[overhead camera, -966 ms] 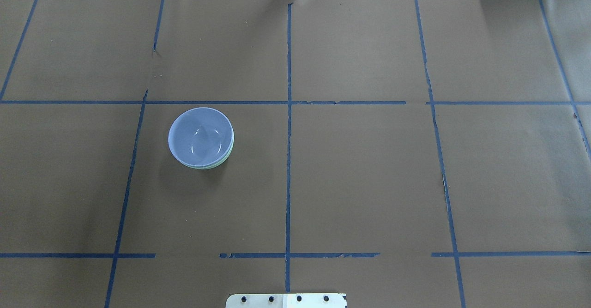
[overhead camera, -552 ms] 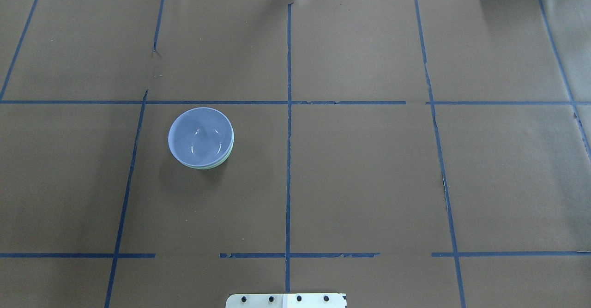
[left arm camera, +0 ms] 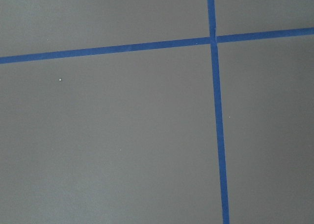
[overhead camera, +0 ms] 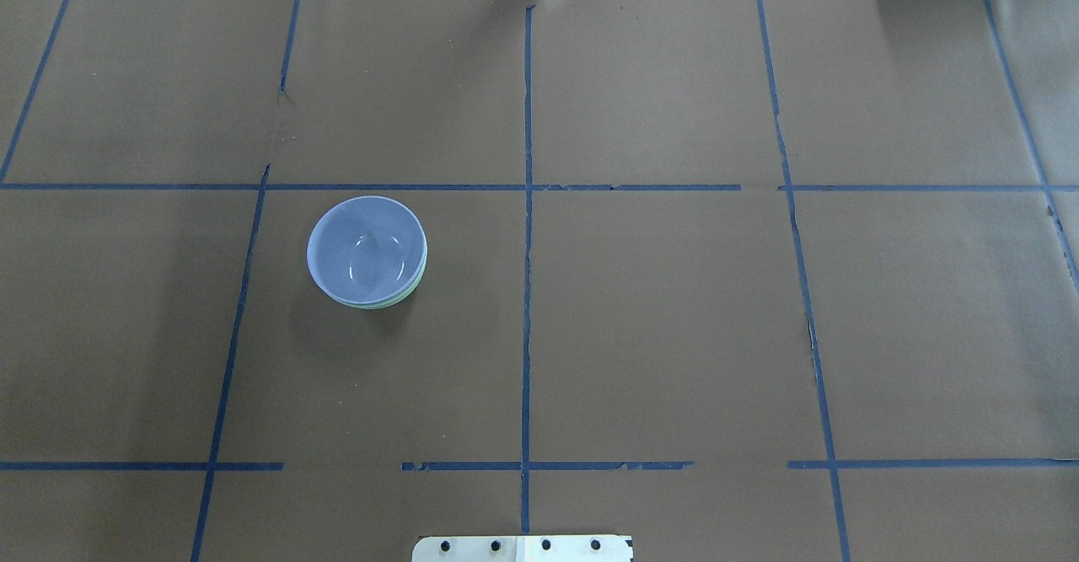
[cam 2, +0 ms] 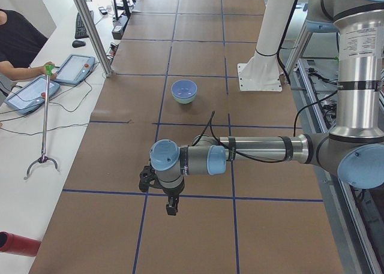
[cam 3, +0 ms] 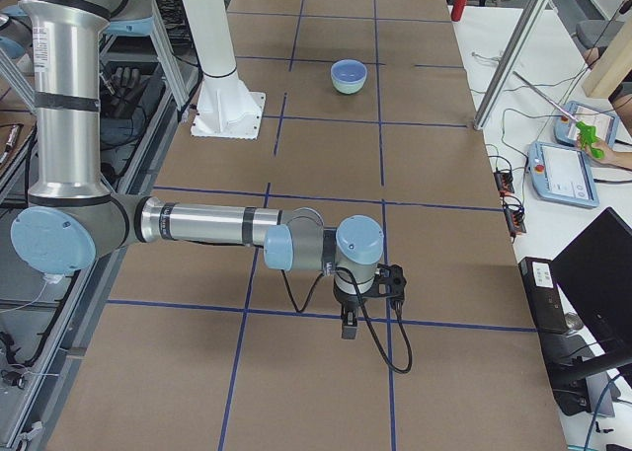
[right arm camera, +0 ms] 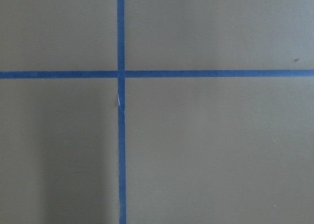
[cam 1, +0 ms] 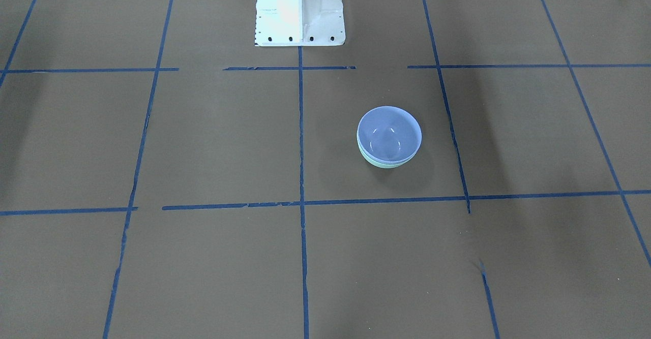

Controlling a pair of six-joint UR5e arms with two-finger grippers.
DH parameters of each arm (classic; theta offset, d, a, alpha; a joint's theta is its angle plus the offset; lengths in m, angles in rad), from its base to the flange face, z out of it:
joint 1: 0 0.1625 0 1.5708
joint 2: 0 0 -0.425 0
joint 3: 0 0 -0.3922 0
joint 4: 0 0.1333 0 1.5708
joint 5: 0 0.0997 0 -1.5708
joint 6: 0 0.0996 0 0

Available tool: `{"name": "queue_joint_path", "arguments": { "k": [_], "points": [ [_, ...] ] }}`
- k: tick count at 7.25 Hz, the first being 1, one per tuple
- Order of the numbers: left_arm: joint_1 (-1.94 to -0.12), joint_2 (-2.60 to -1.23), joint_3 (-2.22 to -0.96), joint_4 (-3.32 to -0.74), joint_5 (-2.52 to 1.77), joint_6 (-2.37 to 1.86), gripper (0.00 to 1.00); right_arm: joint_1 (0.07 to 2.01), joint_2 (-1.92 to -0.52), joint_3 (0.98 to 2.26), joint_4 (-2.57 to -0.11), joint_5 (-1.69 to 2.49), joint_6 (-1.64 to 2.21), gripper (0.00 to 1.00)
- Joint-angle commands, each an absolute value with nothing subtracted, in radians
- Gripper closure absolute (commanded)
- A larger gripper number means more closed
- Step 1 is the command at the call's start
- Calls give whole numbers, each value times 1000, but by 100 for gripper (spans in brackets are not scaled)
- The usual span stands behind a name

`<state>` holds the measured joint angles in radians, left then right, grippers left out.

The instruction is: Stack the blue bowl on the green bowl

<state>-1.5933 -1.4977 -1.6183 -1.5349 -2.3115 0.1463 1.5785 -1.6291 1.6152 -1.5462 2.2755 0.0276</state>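
Observation:
The blue bowl (overhead camera: 365, 248) sits nested inside the green bowl (overhead camera: 419, 274) on the table, left of centre in the overhead view. Only a thin mint rim and lower wall of the green bowl (cam 1: 386, 164) show under the blue bowl (cam 1: 389, 133). No gripper is near the stack. My left gripper (cam 2: 171, 205) hangs over the table's left end, far from the bowls (cam 2: 183, 89). My right gripper (cam 3: 348, 327) hangs over the right end. Both show only in the side views, so I cannot tell whether they are open or shut. Both wrist views show only brown paper and blue tape.
The table is covered in brown paper with a blue tape grid (overhead camera: 528, 292). The white robot base (cam 1: 299, 24) stands at the robot's edge. A person, tablets (cam 2: 73, 69) and a reach tool (cam 2: 43, 136) are on the side bench.

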Motion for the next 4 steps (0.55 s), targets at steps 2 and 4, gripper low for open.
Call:
{"name": "queue_joint_path", "arguments": {
  "k": [2,4],
  "points": [
    [-1594,-1499,-1620,-1536,-2397,144,0,1578,-1629,1615,-1546,2275,28,0],
    [-1594,-1499,-1623,-1536,-2398,146,0,1578,-1629,1615,-1548,2275,28,0]
  ]
}}
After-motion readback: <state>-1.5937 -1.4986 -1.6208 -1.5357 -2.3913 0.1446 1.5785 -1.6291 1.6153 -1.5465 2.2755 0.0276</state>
